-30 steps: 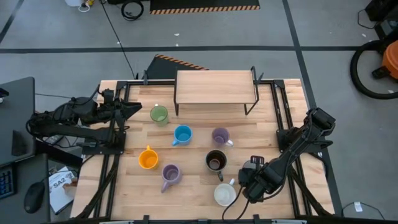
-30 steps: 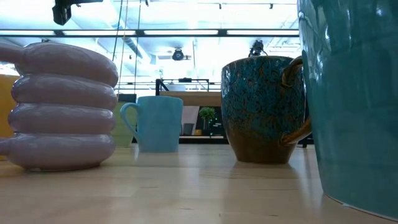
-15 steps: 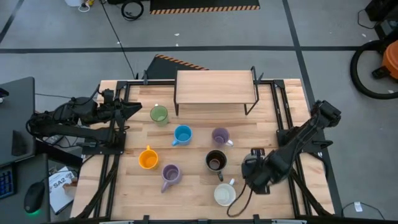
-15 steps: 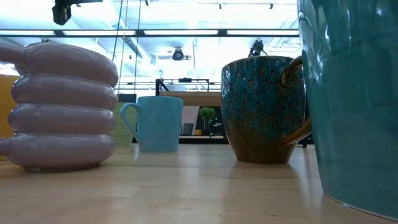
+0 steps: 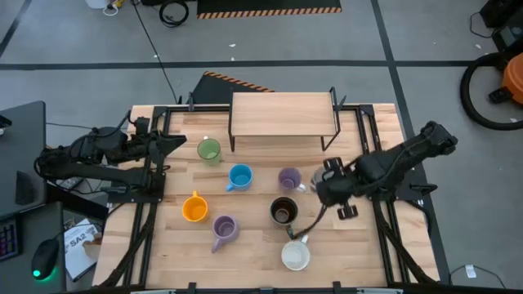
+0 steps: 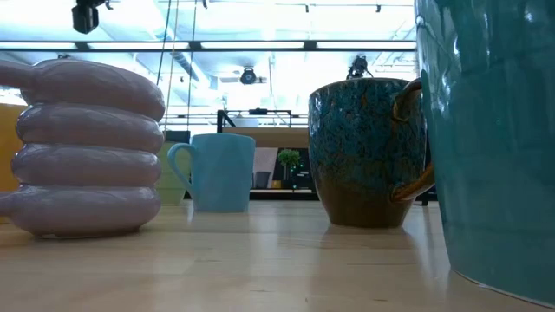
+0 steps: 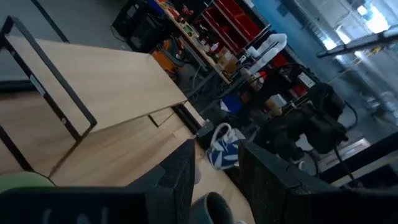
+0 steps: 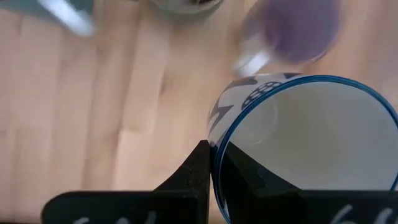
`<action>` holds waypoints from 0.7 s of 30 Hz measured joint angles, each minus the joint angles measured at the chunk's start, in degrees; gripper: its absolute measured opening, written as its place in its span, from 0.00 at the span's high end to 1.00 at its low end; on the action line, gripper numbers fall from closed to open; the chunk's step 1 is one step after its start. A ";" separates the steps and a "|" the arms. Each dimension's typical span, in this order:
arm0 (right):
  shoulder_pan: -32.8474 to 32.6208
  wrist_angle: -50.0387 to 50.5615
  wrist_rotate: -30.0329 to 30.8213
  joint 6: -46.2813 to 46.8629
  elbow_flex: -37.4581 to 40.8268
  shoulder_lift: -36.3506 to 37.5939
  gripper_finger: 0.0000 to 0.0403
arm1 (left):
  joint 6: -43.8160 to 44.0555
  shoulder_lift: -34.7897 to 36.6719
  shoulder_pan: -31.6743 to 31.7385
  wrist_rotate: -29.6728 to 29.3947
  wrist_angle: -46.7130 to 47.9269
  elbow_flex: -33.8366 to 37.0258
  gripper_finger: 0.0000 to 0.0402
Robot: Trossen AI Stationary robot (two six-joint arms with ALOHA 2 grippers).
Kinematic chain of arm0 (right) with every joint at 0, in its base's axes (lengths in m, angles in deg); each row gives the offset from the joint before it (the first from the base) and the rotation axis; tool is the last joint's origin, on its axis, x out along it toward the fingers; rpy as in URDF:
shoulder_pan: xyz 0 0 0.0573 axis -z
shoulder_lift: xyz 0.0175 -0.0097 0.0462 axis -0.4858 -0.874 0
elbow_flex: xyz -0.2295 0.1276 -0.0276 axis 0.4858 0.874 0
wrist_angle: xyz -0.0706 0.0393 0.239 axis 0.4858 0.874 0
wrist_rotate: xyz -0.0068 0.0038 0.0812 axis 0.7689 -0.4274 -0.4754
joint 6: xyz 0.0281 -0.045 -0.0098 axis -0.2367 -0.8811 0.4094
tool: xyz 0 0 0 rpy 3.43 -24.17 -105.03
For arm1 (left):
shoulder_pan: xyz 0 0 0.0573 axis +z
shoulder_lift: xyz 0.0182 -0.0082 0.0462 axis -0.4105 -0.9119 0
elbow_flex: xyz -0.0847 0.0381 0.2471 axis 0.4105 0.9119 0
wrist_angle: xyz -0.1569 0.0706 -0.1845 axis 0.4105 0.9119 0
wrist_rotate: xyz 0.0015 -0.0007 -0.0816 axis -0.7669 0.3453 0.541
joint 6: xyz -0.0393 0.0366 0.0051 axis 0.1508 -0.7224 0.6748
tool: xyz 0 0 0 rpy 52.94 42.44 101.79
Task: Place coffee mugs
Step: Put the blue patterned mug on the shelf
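Wooden planks formed the counter [image 5: 253, 245], seen from above with seven coffee mugs standing upright on it and an eighth held in the air. On the counter stood one green mug [image 5: 209, 150], one blue mug [image 5: 239, 176], one orange mug [image 5: 194, 209], two lilac mugs [image 5: 289, 179] [image 5: 224, 229], one dark brown mug [image 5: 283, 211] and one cream mug [image 5: 295, 256]. As far as the overhead view showed, their insides looked empty; the brown one's was dark and hard to read. A small wooden shelf [image 5: 283, 113] on thin black legs stood at the far edge of the counter, with nothing on its top.

The right gripper [image 8: 214, 163] was clamped on the rim of a white mug [image 8: 311, 134] with a blue rim and blue pattern, one finger inside and one outside. Its pale inside held nothing. In the overhead view this gripper [image 5: 325, 181] hung over the counter just beside the farther lilac mug, near the brown one.

The left gripper [image 5: 173, 144] waited at the counter's left edge, near the green mug, its fingers [image 7: 180, 180] partly apart and holding nothing.
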 joint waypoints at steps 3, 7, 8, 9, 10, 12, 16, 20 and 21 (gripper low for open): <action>3.36 1.25 -0.12 -5.53 -3.47 -0.78 0.93 | 1.45 0.01 0.00 0.91 -0.21 0.00 0.68; 7.89 4.19 1.45 -11.08 -8.77 -2.38 0.93 | 1.34 -0.34 0.04 3.00 -3.19 -0.04 0.68; 9.02 4.85 1.57 -12.32 -10.27 -2.85 0.93 | 1.34 -0.43 0.04 3.44 -3.97 -0.04 0.68; 10.18 4.99 1.57 -13.66 -11.79 -3.24 0.93 | 1.32 -0.65 0.04 3.75 -4.60 -0.04 0.68; 11.22 5.30 1.56 -15.07 -13.40 -3.84 0.93 | 1.32 -0.91 0.04 3.98 -5.39 -0.08 0.68; 13.33 7.29 1.38 -17.70 -16.60 -5.07 0.93 | 1.32 -1.47 0.04 4.40 -6.20 -0.09 0.68; 18.05 9.88 1.22 -21.94 -23.13 -7.34 0.93 | 1.29 -3.99 0.09 4.43 -5.93 -1.08 0.68; 23.82 9.66 1.31 -26.98 -26.65 -8.15 0.93 | -0.57 -8.25 1.69 5.60 -2.92 -5.35 0.68; 25.40 9.89 1.32 -28.09 -27.24 -8.32 0.93 | -1.12 -9.32 2.48 6.15 -1.77 -6.98 0.68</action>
